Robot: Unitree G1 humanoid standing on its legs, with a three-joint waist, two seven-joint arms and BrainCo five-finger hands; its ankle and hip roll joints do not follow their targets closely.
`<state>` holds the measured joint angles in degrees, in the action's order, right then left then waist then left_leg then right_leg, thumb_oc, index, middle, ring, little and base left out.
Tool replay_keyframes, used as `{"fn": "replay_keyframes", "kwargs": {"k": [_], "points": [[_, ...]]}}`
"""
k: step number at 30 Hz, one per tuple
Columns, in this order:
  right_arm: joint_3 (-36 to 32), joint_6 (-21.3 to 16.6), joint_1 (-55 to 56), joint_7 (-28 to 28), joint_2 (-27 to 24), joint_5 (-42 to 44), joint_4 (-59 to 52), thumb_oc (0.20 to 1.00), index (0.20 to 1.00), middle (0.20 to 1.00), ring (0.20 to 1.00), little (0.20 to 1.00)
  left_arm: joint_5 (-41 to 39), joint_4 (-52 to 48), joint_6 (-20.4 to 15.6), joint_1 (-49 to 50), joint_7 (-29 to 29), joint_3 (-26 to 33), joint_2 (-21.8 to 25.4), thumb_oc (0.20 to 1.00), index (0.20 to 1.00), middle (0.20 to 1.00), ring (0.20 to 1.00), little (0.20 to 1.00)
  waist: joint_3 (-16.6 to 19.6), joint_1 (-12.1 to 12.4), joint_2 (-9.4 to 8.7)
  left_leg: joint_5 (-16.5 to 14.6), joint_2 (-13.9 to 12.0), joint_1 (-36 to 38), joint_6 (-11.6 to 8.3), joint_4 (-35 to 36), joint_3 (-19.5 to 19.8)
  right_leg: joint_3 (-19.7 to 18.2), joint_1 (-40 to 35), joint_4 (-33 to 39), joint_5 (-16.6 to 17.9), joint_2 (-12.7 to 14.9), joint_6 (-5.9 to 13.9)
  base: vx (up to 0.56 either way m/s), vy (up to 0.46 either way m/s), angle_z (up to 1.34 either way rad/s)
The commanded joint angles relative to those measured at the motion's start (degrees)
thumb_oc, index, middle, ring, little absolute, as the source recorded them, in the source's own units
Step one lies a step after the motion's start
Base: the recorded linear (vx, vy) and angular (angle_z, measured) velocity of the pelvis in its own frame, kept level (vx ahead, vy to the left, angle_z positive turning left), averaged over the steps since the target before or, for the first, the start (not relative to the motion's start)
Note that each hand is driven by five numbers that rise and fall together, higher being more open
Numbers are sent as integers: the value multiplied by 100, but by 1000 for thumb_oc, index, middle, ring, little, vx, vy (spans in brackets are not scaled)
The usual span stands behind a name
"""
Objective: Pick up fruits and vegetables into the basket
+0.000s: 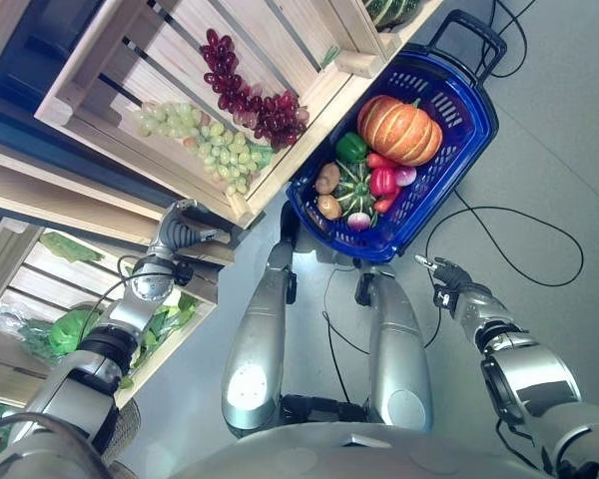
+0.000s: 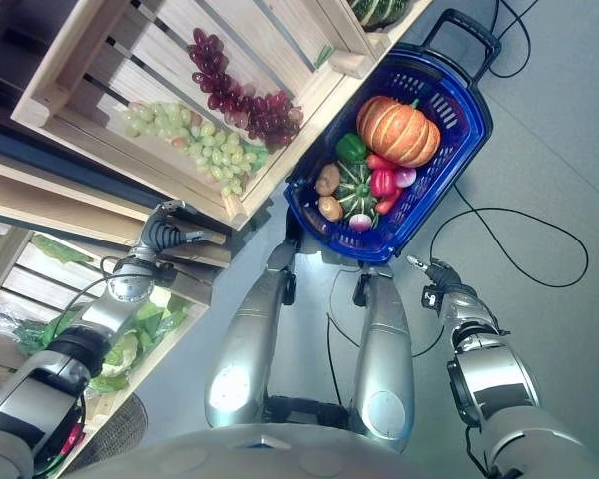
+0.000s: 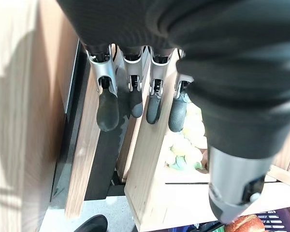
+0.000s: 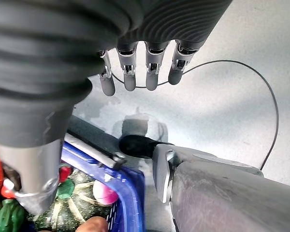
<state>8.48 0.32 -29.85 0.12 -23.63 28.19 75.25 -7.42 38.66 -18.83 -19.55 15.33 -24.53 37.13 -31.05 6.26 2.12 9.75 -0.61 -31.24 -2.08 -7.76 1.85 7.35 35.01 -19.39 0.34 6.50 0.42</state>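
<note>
A blue basket (image 1: 441,195) stands on the grey floor and holds an orange pumpkin (image 1: 399,130), a green pepper (image 1: 351,147), a red pepper (image 1: 382,181), a striped squash (image 1: 356,190) and two potatoes (image 1: 326,179). To its left, a slanted wooden crate (image 1: 80,90) holds green grapes (image 1: 205,140) and purple grapes (image 1: 250,95). My left hand (image 1: 180,232) is open, its straight fingers (image 3: 108,104) just off the crate's low front edge, with green grapes (image 3: 186,145) showing past them. My right hand (image 1: 441,271) hangs open and holds nothing over the floor, near the basket's near corner (image 4: 128,193).
A lower crate (image 1: 10,249) under my left arm holds leafy greens (image 1: 70,329). A striped melon (image 1: 389,10) lies in a crate at the top. The basket's black handle (image 1: 469,30) stands up at its far end. Bare floor lies to the right.
</note>
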Motion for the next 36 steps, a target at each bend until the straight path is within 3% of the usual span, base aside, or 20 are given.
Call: {"fn": "replay_keyframes", "kwargs": {"k": [1, 8, 26, 36], "points": [[-59, 1, 237, -85, -219, 199, 63, 1000, 1000, 1000, 1000, 1000, -274, -1330, -876, -791, -84, 133, -97, 1000, 1000, 1000, 1000, 1000, 126, -128, 91, -812, 80, -72, 50, -929, 142, 133, -482, 237, 241, 288, 373, 0, 0, 0], [-125, 4, 291, -72, -247, 237, 55, 1000, 1000, 1000, 1000, 1000, -349, -1775, -851, -610, -377, 3, -23, 1000, 1000, 1000, 1000, 1000, 126, -57, 112, -807, 89, 46, 61, -851, 177, 213, -636, 308, 240, 298, 373, 16, -22, 4], [-247, -29, 300, -141, -148, 489, 88, 1000, 1000, 1000, 1000, 1000, -1180, -3022, -647, -193, -1798, -477, -112, 1000, 1000, 1000, 1000, 1000, 126, 138, 134, -790, 145, 163, 111, -681, 298, 416, -857, 489, 295, 291, 388, 8, -43, 5], [-250, -50, 291, -107, -121, 551, 138, 1000, 1000, 1000, 1000, 1000, -1090, -3349, -744, -144, -1891, -684, 7, 1000, 1000, 1000, 1000, 1000, 126, 163, 112, -777, 143, 196, 128, -637, 330, 447, -913, 539, 328, 261, 400, 5, -18, 3]]}}
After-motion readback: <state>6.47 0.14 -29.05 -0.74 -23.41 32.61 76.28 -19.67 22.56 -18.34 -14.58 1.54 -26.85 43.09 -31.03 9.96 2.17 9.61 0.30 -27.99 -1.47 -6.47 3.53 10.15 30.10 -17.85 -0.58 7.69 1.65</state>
